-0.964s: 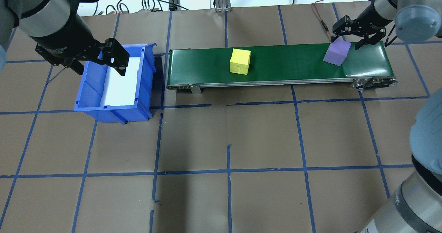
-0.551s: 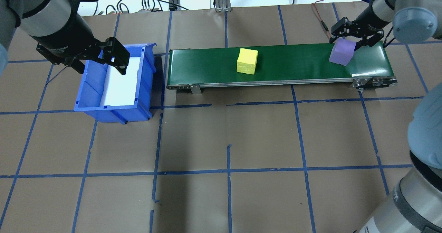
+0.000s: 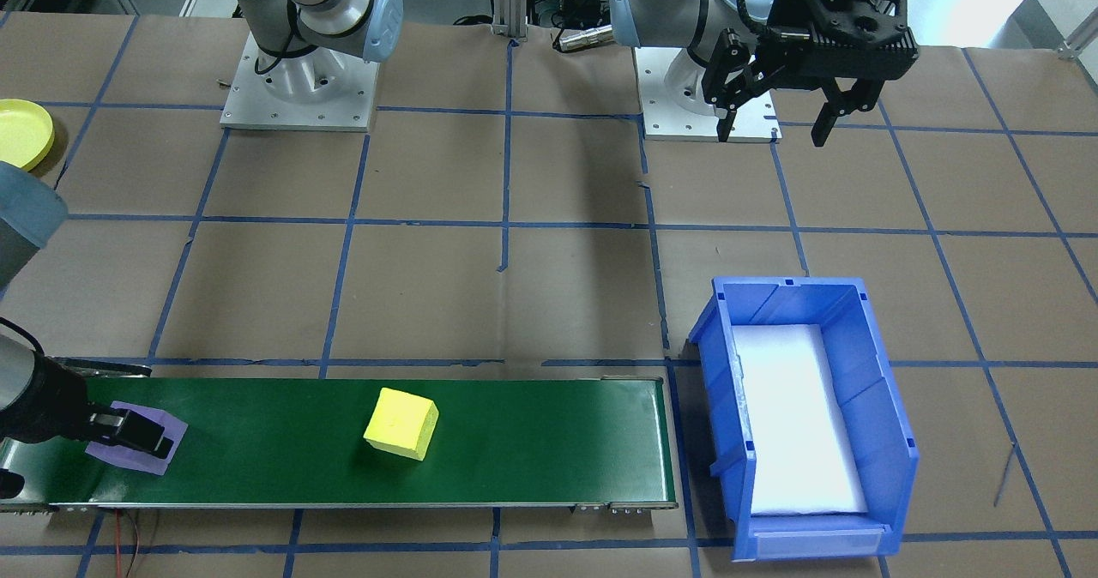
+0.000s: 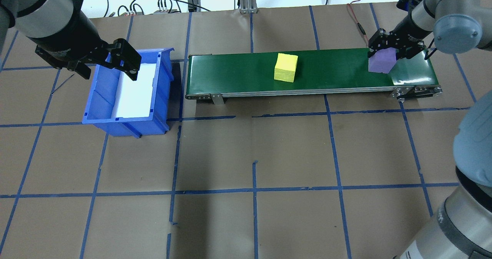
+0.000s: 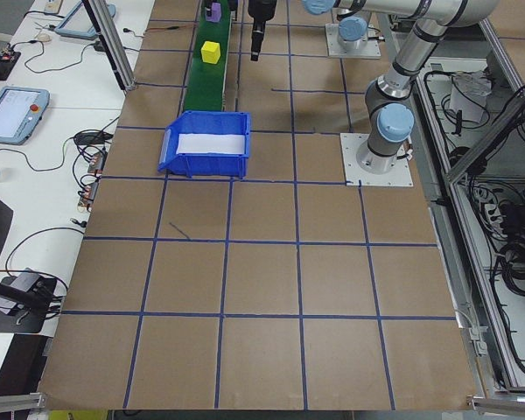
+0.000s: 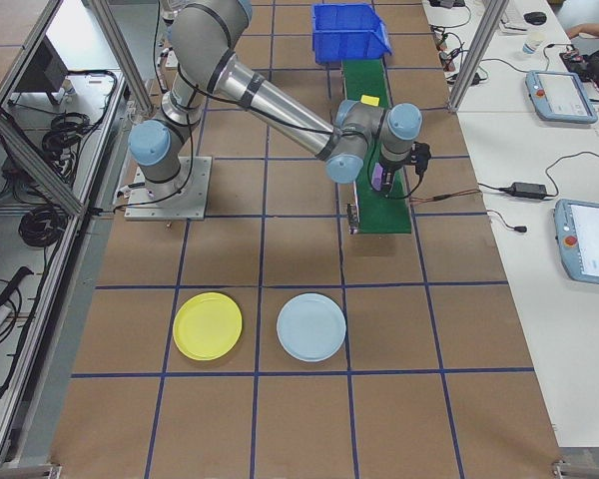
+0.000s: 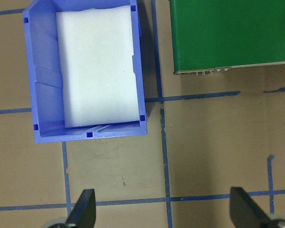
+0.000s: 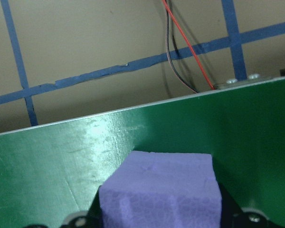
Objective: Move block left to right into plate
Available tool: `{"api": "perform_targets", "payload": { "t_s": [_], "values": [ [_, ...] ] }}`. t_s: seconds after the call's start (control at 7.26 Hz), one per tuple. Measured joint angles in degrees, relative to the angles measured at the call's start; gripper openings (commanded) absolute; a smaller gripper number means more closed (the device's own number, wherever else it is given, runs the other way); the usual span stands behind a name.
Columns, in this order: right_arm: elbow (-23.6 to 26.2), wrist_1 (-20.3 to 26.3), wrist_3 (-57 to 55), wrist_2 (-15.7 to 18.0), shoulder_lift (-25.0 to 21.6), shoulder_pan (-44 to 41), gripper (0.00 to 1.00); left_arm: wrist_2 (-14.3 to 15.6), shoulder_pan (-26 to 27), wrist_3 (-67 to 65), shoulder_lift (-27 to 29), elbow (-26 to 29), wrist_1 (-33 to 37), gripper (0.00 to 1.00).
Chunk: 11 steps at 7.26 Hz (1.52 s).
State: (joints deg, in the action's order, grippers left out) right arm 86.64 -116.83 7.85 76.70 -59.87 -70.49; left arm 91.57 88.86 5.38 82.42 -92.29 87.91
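Now the right claw [image 4: 393, 52] is gripping the purple block [image 4: 380, 61] at the belt's [image 4: 330, 74] end; left claw [image 4: 108, 62] is hanging open. Next: lifting, carrying back to the yellow plate [image 6: 208, 326].

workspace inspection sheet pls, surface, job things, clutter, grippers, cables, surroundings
surface: table covered in brown paper with a blue tape grid; green conveyor belt on it.
job's things: purple block at the belt's end; yellow block mid-belt; yellow plate on the table.
clutter: blue bin, white foam inside; pale blue plate.
grippers: right gripper shut on the purple block; left gripper open, holding nothing.
cables: red and black wires beside the belt.
surroundings: tablets on side benches.
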Motion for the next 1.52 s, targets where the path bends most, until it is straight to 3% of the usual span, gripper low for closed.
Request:
{"api": "perform_targets", "payload": {
  "t_s": [0.28, 0.55, 0.96, 1.24, 1.38, 1.52],
  "values": [
    [-0.4, 0.7, 0.7, 5.2, -1.1, 0.3, 0.35, 0.1, -0.3, 0.3, 0.0, -0.5, -0.1, 1.00],
    [-1.0, 2.3, 6.3, 9.8, -2.9, 6.3, 0.35, 0.1, -0.3, 0.5, 0.3, -0.8, -0.4, 1.00],
    [-0.6, 3.8, 32.9, 10.9, -3.1, 23.9, 0.32, -0.3, -0.2, 0.7, 0.4, -0.9, -0.6, 1.00],
    [1.0, 3.1, 46.0, 11.2, -1.8, 34.0, 0.37, -0.2, -0.2, 1.1, 0.4, -0.9, -0.5, 1.00],
    [2.5, 1.3, 48.4, 11.3, -0.5, 36.8, 0.54, -0.3, -0.3, 1.2, 0.4, -1.0, -0.5, 1.00],
    [3.8, -0.6, 49.4, 11.3, 0.4, 38.2, 0.99, -0.3, -0.3, 1.2, 0.4, -1.0, -0.5, 1.00]
  ]
}}
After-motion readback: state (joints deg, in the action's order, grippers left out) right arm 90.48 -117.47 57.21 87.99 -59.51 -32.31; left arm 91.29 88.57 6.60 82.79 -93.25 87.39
